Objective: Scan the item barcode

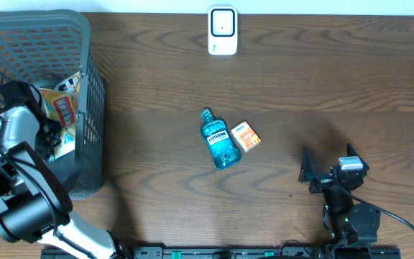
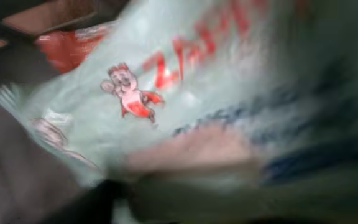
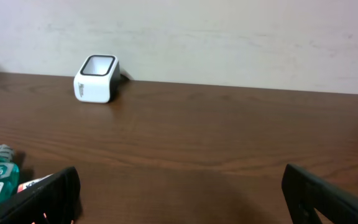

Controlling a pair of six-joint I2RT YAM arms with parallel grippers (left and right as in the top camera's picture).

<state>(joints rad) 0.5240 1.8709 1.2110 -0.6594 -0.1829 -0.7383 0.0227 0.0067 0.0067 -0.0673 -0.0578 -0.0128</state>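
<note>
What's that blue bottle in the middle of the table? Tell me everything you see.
The bottle is clear plastic filled with teal liquid, with a ribbed cap and a Listerine label facing up. It lies flat on the wooden table, cap pointing toward the far edge. A small orange box sits close beside it, on the right.

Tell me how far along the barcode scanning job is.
The mouthwash bottle and orange box lie on the table; whether they were scanned I can't tell. In hand: the left gripper is down in the basket at a white packet. Left: carrying it to the scanner. The right gripper sits open.
</note>
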